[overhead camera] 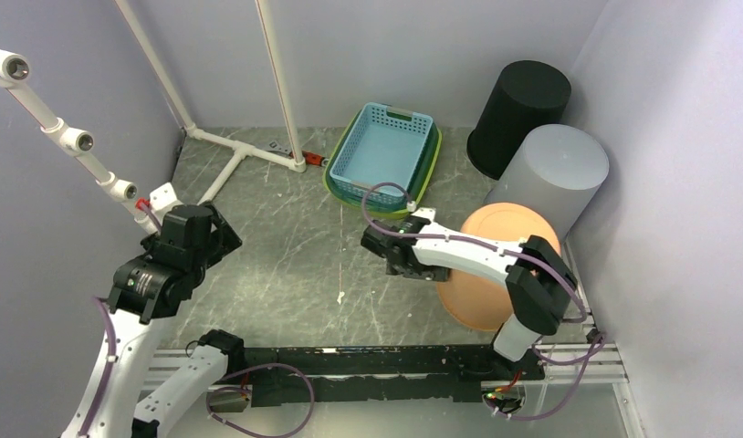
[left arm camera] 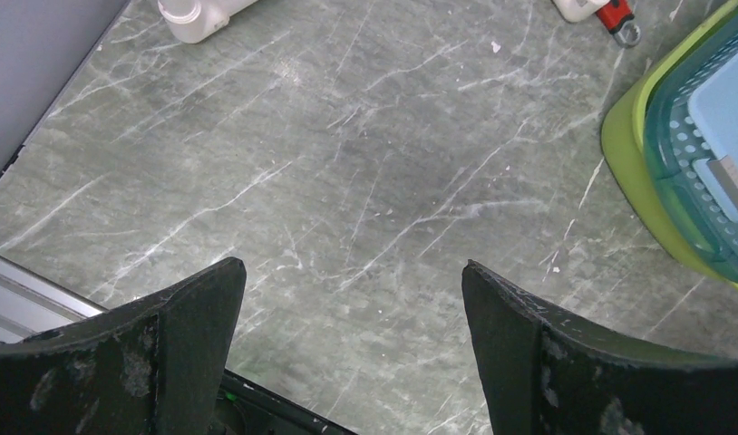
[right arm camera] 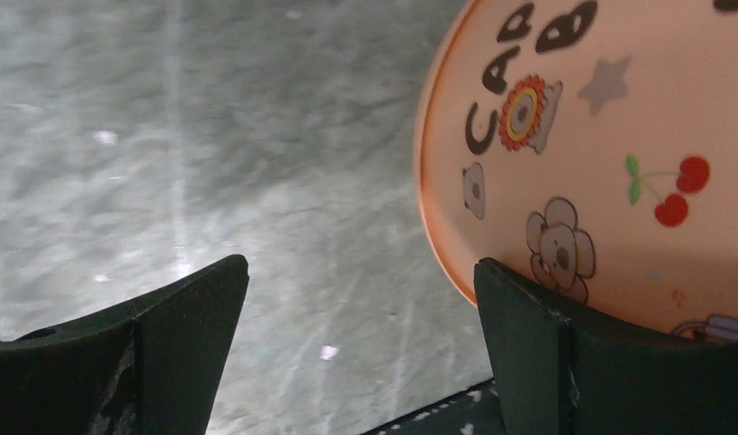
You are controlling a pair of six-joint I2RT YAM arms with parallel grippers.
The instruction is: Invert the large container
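**Hovering beside the orange container, nothing grabbed**

Right gripper [right arm camera: 361, 272] is spread wide and empty, just left of the orange container [right arm camera: 601, 136] on the tabletop [overhead camera: 304, 265]. Honestly can't tell if it's flipped already. Left gripper [left arm camera: 352, 272] is spread too, well away.

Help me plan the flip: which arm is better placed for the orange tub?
Right: the right gripper is open beside the orange printed plastic tub; the left gripper is far across the table.
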